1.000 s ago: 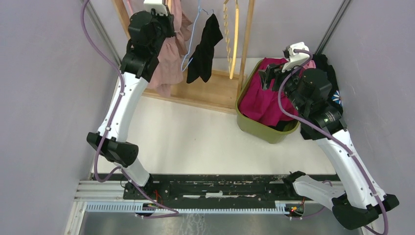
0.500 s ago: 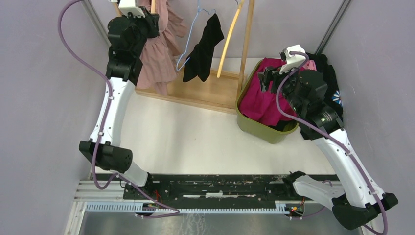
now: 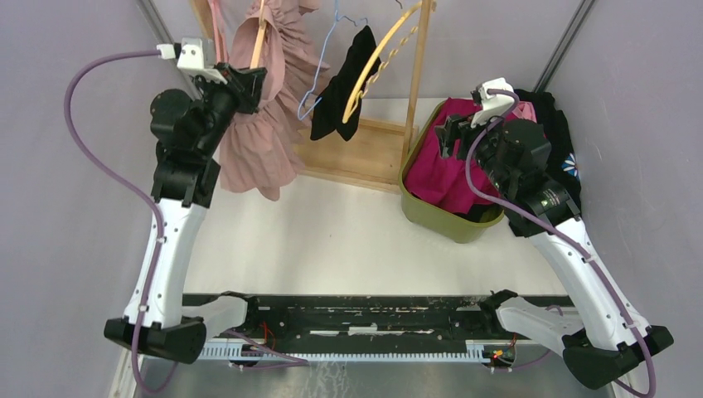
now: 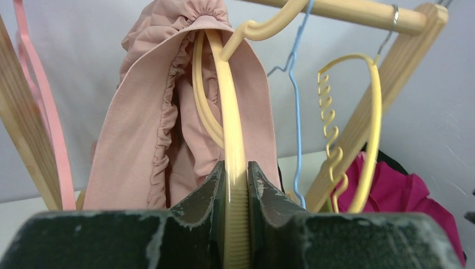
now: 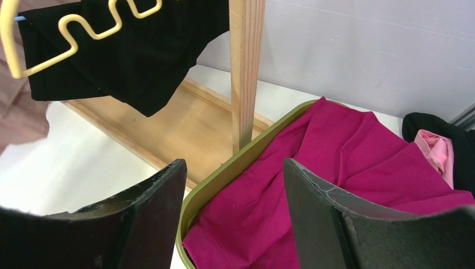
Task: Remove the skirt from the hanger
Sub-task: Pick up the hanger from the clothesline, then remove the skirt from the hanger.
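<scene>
A dusty pink ruffled skirt hangs on a cream plastic hanger, seen close in the left wrist view. The hanger's hook sits near the wooden rail. My left gripper is shut on the hanger's arm, with the fingers pressed on both sides of it. My right gripper is open and empty above the near-left rim of the green bin, its fingertips wide apart.
A wooden rack holds a black garment on a blue wire hanger, a yellow wavy hanger and a pink hanger. The green bin holds magenta cloth. Black clothes lie to the right of it.
My left arm has swung left and back toward me with the hanger, pulling the pink skirt away from the rack. The yellow hanger swings. The right arm holds still.
</scene>
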`<state>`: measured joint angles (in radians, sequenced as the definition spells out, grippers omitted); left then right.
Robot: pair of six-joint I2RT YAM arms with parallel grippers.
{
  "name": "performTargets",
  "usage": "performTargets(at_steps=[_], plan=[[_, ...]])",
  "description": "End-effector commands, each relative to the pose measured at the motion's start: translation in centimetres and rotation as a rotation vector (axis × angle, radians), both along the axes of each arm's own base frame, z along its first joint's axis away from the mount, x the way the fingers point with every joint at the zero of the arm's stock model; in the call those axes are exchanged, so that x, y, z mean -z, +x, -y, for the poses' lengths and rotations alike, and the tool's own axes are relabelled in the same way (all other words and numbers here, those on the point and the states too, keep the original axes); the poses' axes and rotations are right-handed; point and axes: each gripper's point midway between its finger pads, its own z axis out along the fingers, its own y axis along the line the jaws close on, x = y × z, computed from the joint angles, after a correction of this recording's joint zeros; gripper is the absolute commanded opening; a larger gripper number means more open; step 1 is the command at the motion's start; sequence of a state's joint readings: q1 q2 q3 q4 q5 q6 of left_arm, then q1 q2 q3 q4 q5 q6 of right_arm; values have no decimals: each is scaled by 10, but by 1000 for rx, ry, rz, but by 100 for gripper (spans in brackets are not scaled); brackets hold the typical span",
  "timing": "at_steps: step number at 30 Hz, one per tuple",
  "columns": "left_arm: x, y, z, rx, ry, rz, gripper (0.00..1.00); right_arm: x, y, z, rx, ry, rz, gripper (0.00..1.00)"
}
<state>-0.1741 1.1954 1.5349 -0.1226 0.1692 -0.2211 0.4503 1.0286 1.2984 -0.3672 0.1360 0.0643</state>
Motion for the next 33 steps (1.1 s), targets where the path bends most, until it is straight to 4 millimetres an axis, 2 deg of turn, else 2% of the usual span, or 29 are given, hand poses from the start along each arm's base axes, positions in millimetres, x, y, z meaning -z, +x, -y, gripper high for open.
performTargets(at_steps=[1, 4, 7, 12, 16, 26, 29, 33], plan=[[-21, -41, -2, 33, -38, 112, 3, -18, -7, -10, -63, 45, 41, 70], [2, -56, -4, 32, -30, 66, 3, -21, -12, -21, -128, 59, 27, 70], [14, -72, -10, 14, -8, 47, 3, -24, -17, -32, -195, 65, 9, 68], [13, -103, -22, -20, 27, 58, 3, -26, -27, -42, -268, 79, 5, 66], [26, -118, -23, -13, 52, 21, 3, -31, -35, -58, -348, 105, -11, 63], [112, -140, -4, 120, 81, -175, 3, -38, -58, -143, -561, 62, -30, 60], [126, -146, 0, 153, 91, -204, 3, -35, -67, -176, -621, 51, -43, 58], [135, -154, 10, 223, 107, -228, 3, -30, -74, -217, -677, 36, -54, 58]])
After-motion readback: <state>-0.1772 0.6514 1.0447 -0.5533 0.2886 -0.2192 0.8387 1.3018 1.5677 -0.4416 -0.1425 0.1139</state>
